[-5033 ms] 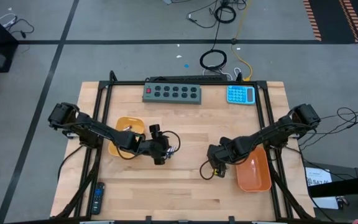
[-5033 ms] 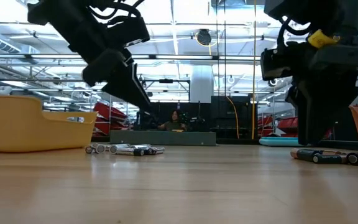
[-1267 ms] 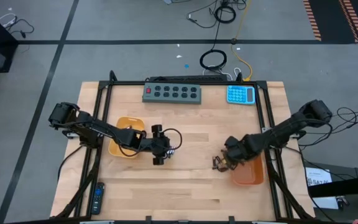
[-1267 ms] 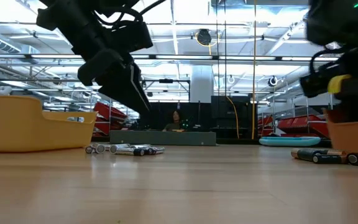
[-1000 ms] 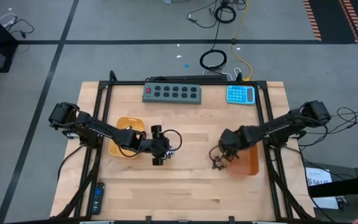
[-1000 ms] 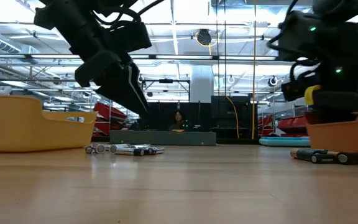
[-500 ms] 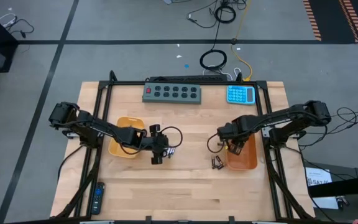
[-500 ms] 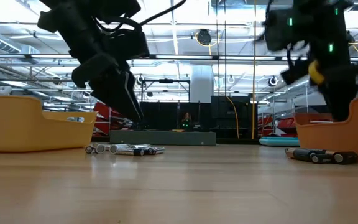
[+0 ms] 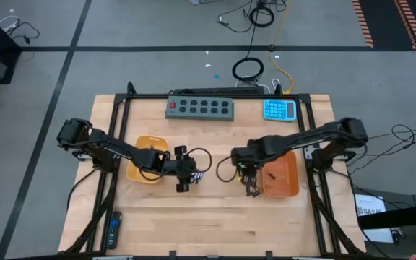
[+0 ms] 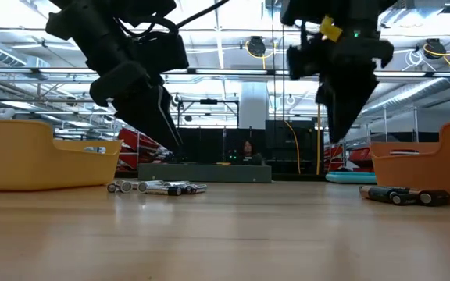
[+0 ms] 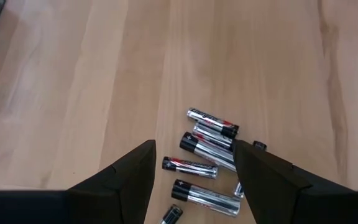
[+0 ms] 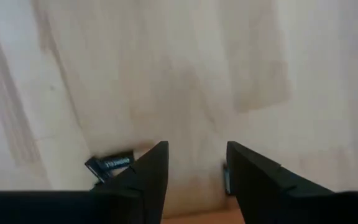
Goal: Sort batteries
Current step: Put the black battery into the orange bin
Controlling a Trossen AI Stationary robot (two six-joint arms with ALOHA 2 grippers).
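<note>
Since the earlier frame your right gripper (image 9: 249, 175), fingers parted and empty, has swung inward off the orange tray (image 9: 289, 189); drop it squarely over the dark batteries (image 9: 252, 190), while the left gripper (image 9: 185, 182) hovers open over the silvery batteries (image 11: 209, 148).

Evenly lit from overhead, bright and flat across the pale wooden table (image 9: 215, 217) in the high view, barely any shadow. Strong backlight at table height: ceiling strip lights (image 10: 225, 35) blazing white, arms reduced to near silhouettes (detail lost in the dark). Foreground wood soft, out of focus. Crisp on the silvery batteries (image 11: 207, 149) from the left wrist, small glints on their casings. Smeared and hazy from the right wrist, wood grain streaked, washed pale.
</note>
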